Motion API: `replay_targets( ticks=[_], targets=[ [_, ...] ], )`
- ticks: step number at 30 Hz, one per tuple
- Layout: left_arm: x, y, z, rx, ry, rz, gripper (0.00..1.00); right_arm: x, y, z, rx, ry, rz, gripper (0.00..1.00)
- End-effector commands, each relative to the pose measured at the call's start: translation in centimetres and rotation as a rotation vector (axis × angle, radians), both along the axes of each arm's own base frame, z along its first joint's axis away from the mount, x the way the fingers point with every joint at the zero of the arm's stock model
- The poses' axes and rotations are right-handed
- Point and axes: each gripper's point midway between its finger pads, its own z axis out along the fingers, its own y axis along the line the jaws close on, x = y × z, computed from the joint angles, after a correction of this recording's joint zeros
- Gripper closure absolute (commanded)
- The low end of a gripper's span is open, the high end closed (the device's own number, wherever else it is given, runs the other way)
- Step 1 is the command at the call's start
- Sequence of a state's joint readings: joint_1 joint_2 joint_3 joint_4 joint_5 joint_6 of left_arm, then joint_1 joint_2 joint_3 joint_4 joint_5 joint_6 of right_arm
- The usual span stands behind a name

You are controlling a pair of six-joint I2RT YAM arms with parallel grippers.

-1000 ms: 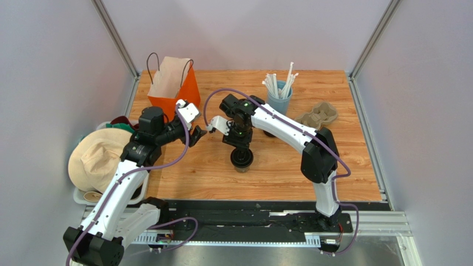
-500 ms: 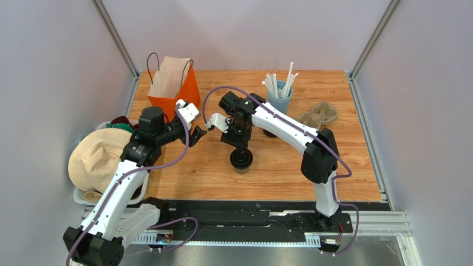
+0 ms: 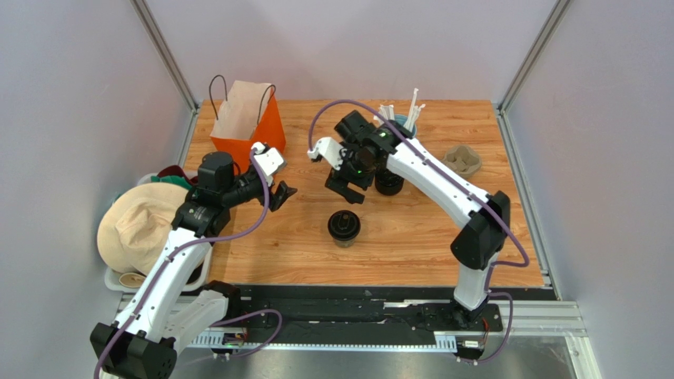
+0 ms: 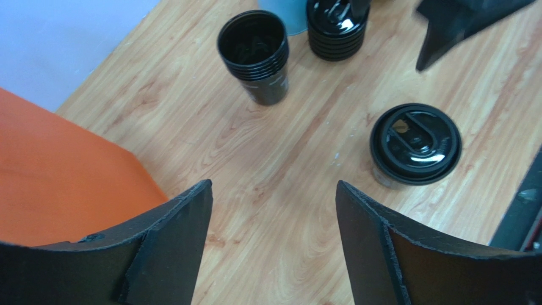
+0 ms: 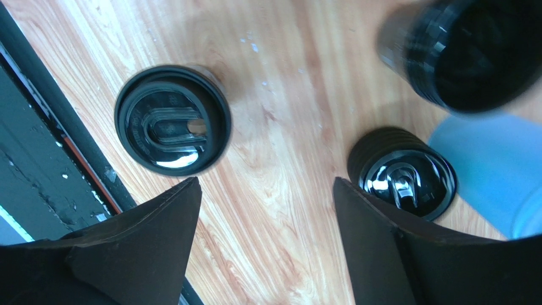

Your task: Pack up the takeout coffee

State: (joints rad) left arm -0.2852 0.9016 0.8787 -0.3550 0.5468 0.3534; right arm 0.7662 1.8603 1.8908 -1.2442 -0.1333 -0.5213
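The lidded takeout coffee point(image 3: 344, 227) stands upright on the table point(image 3: 411, 253), ungripped. The right gripper point(image 5: 264, 187) hangs spread near it; the left gripper point(image 4: 273, 187), spread too, faces it. Grasp the wall below the lid point(image 4: 415, 143); keep it level into the orange bag point(image 3: 247, 134).

The takeout coffee point(image 5: 172, 121) is lidded, its inside hidden. In the right wrist view the stack of empty black cups point(image 5: 474, 54) is blurred and cut by the top edge; the pale blue cup point(image 5: 490, 165) runs off the right. In the left wrist view the orange bag point(image 4: 57, 178) is cropped left, the stack of lids point(image 4: 337, 28) at the top.
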Motion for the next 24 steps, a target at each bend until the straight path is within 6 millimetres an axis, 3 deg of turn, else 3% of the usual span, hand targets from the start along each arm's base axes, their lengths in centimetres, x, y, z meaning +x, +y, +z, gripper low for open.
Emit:
replay_targets(
  ticks=[1,2,3,5,8,9,11,12,16,19,24],
  targets=[
    [-0.8,-1.4,0.4,-0.043,0.015,-0.102,0.18,0.0,-1.8,4.8,0.201,-0.035,-0.143,0.19],
    [-1.0,-1.7,0.3,-0.048,0.027,-0.122,0.15,-0.3,-2.5,5.8,0.243,-0.056,-0.161,0.19],
    [-1.1,-2.2,-0.2,-0.057,0.057,-0.151,0.14,-1.0,-3.2,4.6,0.256,-0.013,-0.180,0.19],
    [-1.2,-2.8,-0.6,-0.061,0.103,-0.184,0.12,-1.7,-3.6,4.2,0.299,-0.004,-0.181,0.19],
    [-1.6,-4.4,-2.5,-0.028,0.218,-0.273,0.12,-4.1,-4.5,3.0,0.338,0.064,-0.168,0.19],
    [-1.8,-4.9,-4.1,-0.015,0.296,-0.305,0.12,-5.2,-4.8,2.4,0.346,0.101,-0.163,0.19],
    [-2.0,-6.1,-4.5,-0.018,0.341,-0.348,0.12,-6.0,-5.2,1.9,0.355,0.127,-0.166,0.19],
    [-1.9,-6.7,-5.7,-0.020,0.416,-0.355,0.12,-6.2,-5.5,2.0,0.363,0.116,-0.168,0.19],
    [-1.3,-8.9,-6.5,-0.045,0.559,-0.388,0.10,-6.1,-7.0,0.7,0.352,0.111,-0.212,0.19],
    [-0.6,-9.7,-7.5,-0.069,0.670,-0.363,0.03,-6.0,-7.8,0.6,0.373,0.110,-0.239,0.19],
    [-0.8,-10.3,-8.8,-0.070,0.778,-0.366,0.01,-5.6,-8.7,0.8,0.391,0.075,-0.266,0.19]
  ],
)
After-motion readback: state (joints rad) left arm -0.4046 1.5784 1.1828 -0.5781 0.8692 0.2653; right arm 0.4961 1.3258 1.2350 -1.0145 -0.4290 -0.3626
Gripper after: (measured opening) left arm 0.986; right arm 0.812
